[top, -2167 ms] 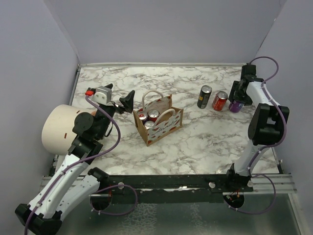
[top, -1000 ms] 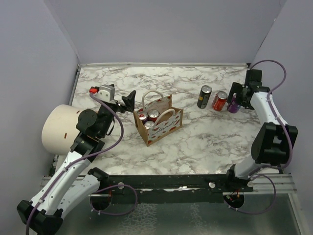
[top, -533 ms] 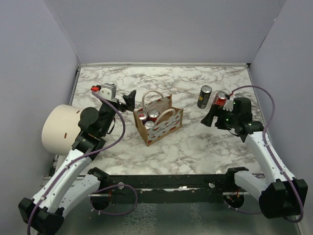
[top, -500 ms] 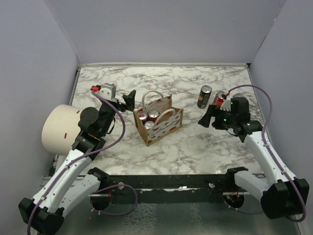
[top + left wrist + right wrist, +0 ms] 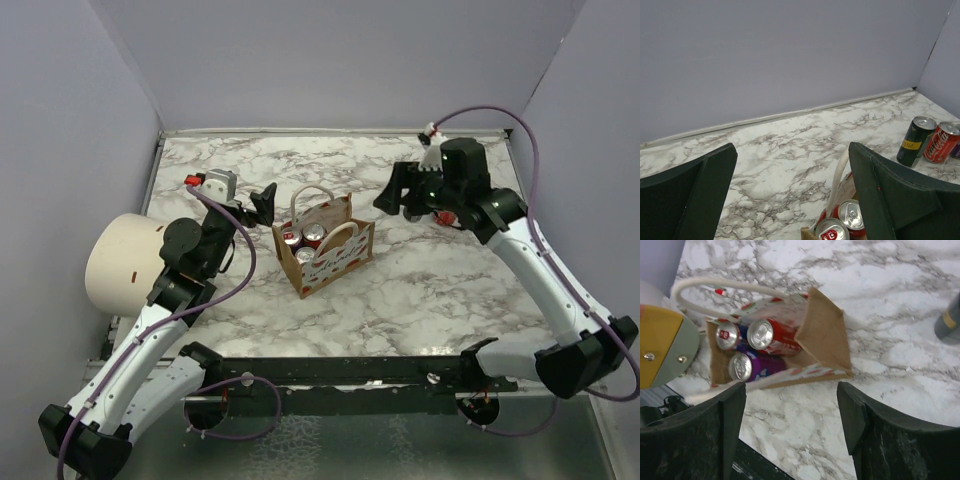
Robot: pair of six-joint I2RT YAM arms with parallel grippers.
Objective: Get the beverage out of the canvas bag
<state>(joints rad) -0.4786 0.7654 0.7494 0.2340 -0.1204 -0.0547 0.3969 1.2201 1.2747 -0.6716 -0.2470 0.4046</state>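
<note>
The canvas bag point(image 5: 330, 250) stands open mid-table, brown with white loop handles. Three beverage cans stand inside: a red one, a blue one and a purple one point(image 5: 740, 366). My left gripper point(image 5: 260, 203) hovers just left of the bag, wide open and empty; in its wrist view point(image 5: 792, 150) the can tops point(image 5: 854, 215) and a handle point(image 5: 840, 175) show low between its fingers. My right gripper point(image 5: 396, 194) hangs above the table to the right of the bag, open and empty; its wrist view point(image 5: 791, 390) looks down on the bag point(image 5: 822, 335).
A dark can point(image 5: 914, 140) and a red cola can point(image 5: 941, 141) stand at the back right, mostly hidden behind my right arm in the top view. A large cream cylinder point(image 5: 120, 262) lies at the left edge. Purple walls enclose the marble table point(image 5: 400, 300).
My right gripper let go of a purple can beside the cans at the back right, then swung left and up toward the bag. My left gripper edged slightly closer to the bag.
</note>
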